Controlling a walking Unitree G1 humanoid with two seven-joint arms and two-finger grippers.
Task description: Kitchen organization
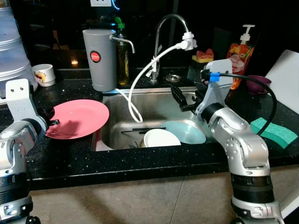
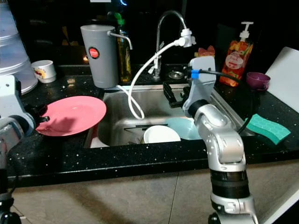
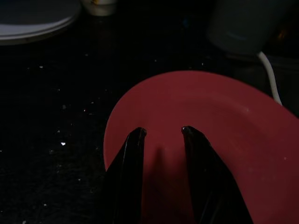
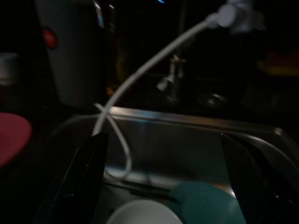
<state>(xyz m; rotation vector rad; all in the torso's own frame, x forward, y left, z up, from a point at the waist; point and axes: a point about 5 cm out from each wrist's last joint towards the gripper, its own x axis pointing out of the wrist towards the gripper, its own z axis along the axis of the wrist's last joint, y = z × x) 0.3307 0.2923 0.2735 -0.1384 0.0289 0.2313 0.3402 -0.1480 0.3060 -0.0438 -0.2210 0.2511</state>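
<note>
Left pincer hovers over the near edge of the pink plate, its fingers slightly apart and gripping nothing. That plate lies flat on the black bench, just left of the steel sink. Right pincer hangs over the sink with fingers spread wide, above a white bowl and a teal plate. A green sponge rests on the bench at right.

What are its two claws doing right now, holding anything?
Left gripper: open, empty, over the pink plate.
Right gripper: wide open, empty, above the sink.
</note>
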